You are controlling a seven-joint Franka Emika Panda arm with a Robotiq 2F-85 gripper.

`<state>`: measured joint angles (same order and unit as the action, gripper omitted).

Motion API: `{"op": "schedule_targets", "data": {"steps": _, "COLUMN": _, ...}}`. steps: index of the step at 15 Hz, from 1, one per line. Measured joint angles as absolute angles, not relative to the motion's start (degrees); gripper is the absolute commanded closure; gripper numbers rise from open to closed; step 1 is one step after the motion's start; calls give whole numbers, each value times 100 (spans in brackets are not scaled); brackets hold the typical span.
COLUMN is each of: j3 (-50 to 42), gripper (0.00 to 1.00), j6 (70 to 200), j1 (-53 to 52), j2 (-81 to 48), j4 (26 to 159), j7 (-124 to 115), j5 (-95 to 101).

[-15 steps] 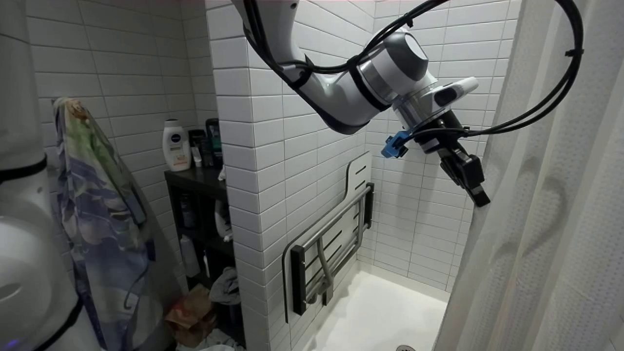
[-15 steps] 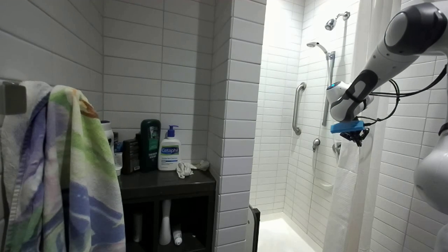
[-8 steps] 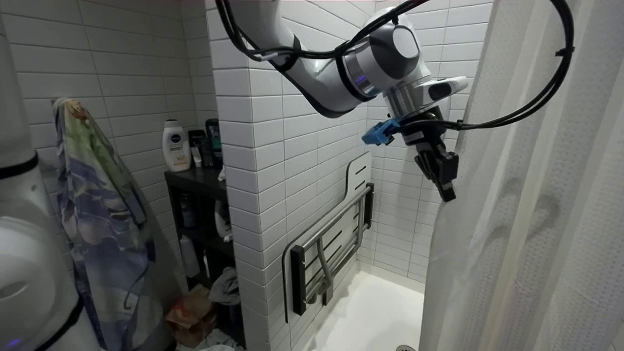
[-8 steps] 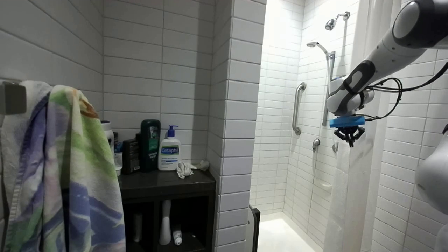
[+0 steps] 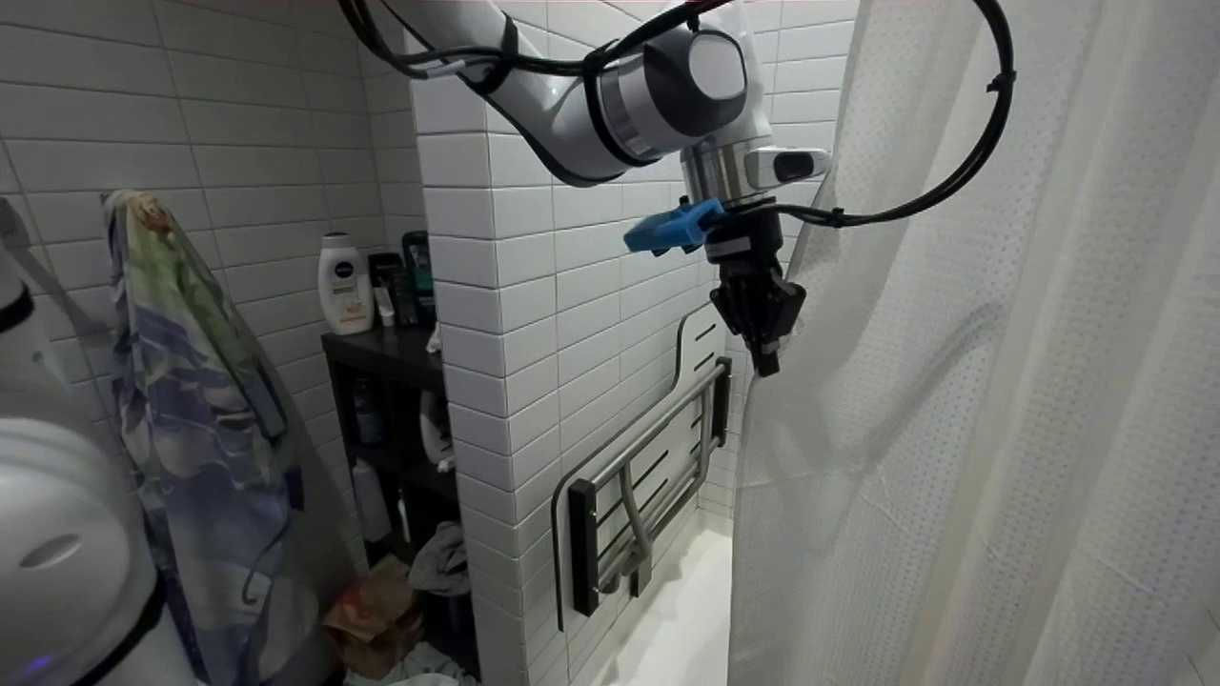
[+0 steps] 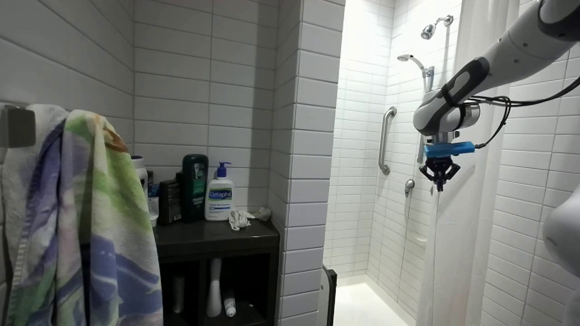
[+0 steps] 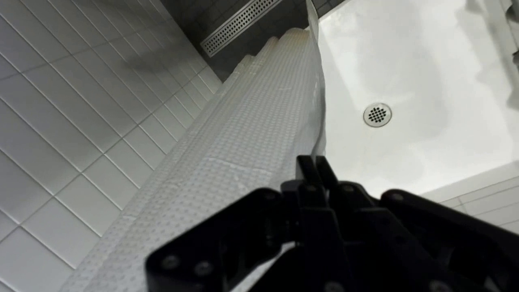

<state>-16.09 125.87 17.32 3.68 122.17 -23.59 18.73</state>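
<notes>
Two fingers (image 7: 307,169) pinch the shower curtain (image 7: 243,142), its edge between them.

A: Identify the floor in the wrist view.
B: A white shower floor (image 7: 417,81) with a round drain (image 7: 377,114) occupies the upper right; a dark tiled floor (image 7: 194,20) with a strip drain (image 7: 239,26) lies at top centre.
A: Identify the raised surface.
B: A black shelf top (image 6: 206,233), lower left in an exterior view, supports a pump bottle (image 6: 219,199), a green bottle (image 6: 194,188) and a crumpled white wad (image 6: 239,219).
</notes>
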Motion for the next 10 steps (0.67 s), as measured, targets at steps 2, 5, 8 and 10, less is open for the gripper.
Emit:
{"op": "schedule_targets", "data": {"steps": 2, "j3": -1549, "gripper": 99, "j6": 12415, "j1": 1687, "j2": 540, "j4": 12365, "j7": -1982, "j5": 1810}}
{"op": "schedule_targets", "data": {"steps": 5, "j3": -1478, "gripper": 99, "j6": 12253, "j1": 1629, "j2": 767, "j4": 12566, "j7": -1397, "j5": 1654}}
{"op": "schedule_targets", "data": {"steps": 8, "j3": -1440, "gripper": 99, "j6": 12196, "j1": 1546, "j2": 946, "j4": 12713, "j7": -806, "j5": 1425}}
{"op": "schedule_targets", "data": {"steps": 10, "j3": -1395, "gripper": 99, "j6": 12134, "j1": 1464, "j2": 1022, "j4": 12752, "j7": -465, "j5": 1223}}
